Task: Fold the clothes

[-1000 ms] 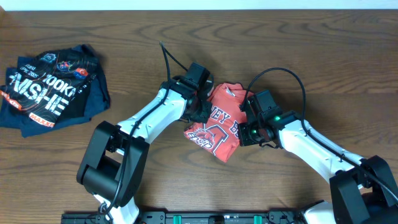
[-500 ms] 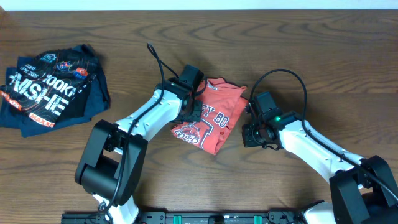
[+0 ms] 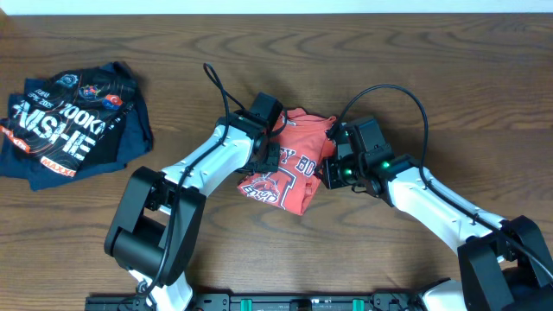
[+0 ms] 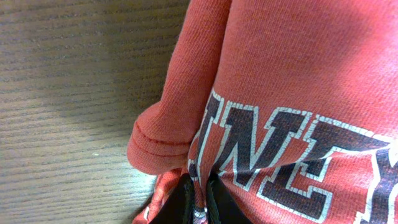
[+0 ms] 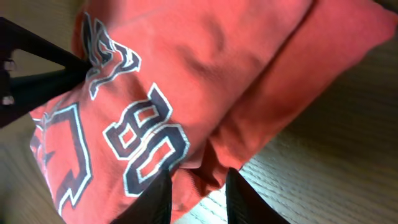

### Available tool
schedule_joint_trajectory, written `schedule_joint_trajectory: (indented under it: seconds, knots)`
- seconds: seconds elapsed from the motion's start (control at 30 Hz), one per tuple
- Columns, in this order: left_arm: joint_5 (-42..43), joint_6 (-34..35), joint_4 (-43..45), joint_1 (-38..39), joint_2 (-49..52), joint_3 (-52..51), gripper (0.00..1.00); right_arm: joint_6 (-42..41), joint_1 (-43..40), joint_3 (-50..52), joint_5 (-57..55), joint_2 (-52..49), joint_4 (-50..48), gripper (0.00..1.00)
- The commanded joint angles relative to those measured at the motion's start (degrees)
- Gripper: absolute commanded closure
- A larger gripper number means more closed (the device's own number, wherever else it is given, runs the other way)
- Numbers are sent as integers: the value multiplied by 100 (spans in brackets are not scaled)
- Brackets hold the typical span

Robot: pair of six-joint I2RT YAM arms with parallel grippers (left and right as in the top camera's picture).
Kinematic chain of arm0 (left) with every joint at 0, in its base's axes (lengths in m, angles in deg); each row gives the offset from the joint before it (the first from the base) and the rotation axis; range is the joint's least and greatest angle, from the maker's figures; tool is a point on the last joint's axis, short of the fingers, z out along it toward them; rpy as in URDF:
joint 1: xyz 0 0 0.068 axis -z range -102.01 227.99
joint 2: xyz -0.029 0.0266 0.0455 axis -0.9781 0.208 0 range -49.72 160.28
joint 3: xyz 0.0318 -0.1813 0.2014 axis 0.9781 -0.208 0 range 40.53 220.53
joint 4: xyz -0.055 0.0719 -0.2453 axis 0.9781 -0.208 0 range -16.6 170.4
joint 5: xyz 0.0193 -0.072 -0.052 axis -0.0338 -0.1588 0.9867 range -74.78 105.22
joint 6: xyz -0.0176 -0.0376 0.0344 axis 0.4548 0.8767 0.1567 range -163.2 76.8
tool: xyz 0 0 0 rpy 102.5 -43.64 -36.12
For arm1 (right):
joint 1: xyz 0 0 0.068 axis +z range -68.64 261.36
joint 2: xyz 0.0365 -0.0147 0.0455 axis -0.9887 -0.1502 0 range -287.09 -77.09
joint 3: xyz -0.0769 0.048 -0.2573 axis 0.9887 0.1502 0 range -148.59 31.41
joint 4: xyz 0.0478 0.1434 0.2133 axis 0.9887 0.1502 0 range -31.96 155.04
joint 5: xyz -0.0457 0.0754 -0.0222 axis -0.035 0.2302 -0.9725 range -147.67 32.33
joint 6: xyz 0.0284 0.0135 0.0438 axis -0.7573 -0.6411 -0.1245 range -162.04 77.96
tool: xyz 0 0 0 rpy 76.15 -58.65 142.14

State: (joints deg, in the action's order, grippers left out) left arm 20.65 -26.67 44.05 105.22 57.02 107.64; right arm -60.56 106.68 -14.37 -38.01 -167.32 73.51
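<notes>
The clothes, a coral-red T-shirt [image 3: 294,173] with white-and-dark lettering facing up, lie bunched and partly folded at the table's middle. My left gripper [image 3: 266,157] is at the shirt's left edge. In the left wrist view it [image 4: 199,200] is shut on a pinch of printed fabric [image 4: 298,74] just above the wood. My right gripper [image 3: 332,166] is at the shirt's right edge. In the right wrist view its jaws [image 5: 199,194] stand apart, astride a rolled fold of the shirt [image 5: 205,68], not squeezing it.
A dark navy garment [image 3: 73,121] with white and orange lettering lies crumpled at the far left. Bare wooden table [image 3: 415,78] surrounds the shirt. The left arm's dark link [image 5: 31,59] shows at the left of the right wrist view.
The left gripper dragged the shirt a little to the left, then held still. The right gripper came off the shirt, moved back up to its right edge, and its jaws opened.
</notes>
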Motion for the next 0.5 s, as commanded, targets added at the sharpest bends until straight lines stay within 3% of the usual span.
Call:
schedule_joint_trajectory:
  seconds: [0.0,0.47]
  knots:
    - [33,31,-111,13,70,-122,92,98,-57,-7,157,24,-61,73]
    - [201,181,-433,13,70,-122,91,96,-37,-7,212,-144,-203,79]
